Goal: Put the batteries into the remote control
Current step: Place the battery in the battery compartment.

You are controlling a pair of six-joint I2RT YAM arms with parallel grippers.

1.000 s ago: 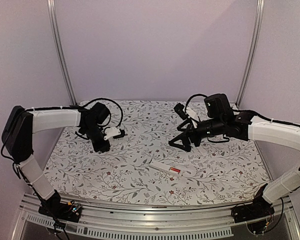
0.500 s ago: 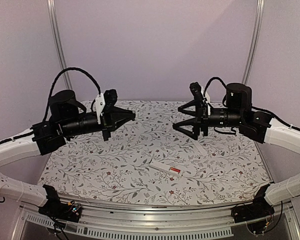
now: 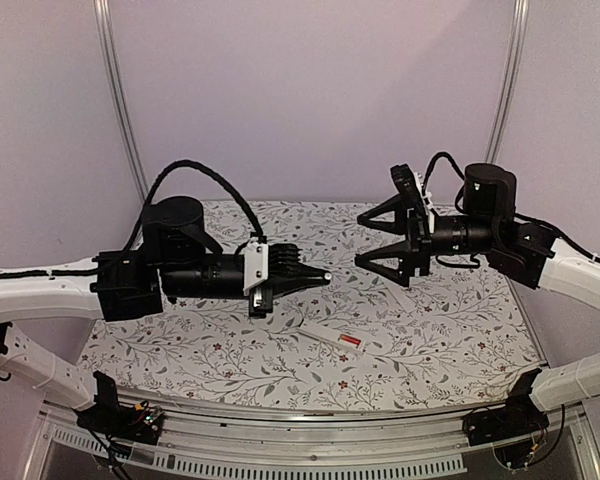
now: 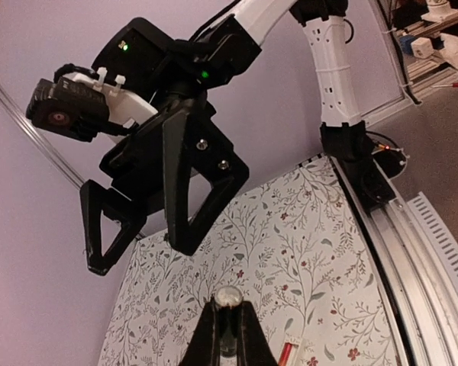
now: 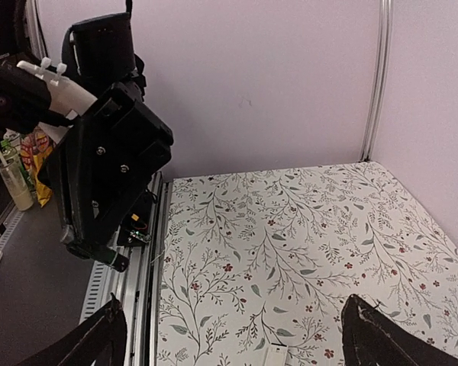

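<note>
Okay, starting on the left: the left pincer [image 3: 323,277] reaches out level over the counter [image 3: 180,345], its fingers pressed together. From its own camera a small round pale thing [image 4: 229,296] sits right at the tips, but I cannot tell whether that is a cell seen end-on.

Moving to the middle, the remote [image 3: 325,334] lies flat and slanted on the flowered counter near the front edge. It looks open side up, which would let cells go in from above. One red battery [image 3: 350,341] shows in it towards its right end; I cannot pick out a second one anywhere.

In the overhead view the remote sits below the gap between the two pincers, nearer the left tips. Both pincers hang well above it and touch nothing on the counter.

Over on the right, the right pincer [image 3: 365,240] is spread wide and empty, pointing back at the left one, nose to nose. To my eye that is a stance for passing something across, or for coming down to steady the remote.
</note>
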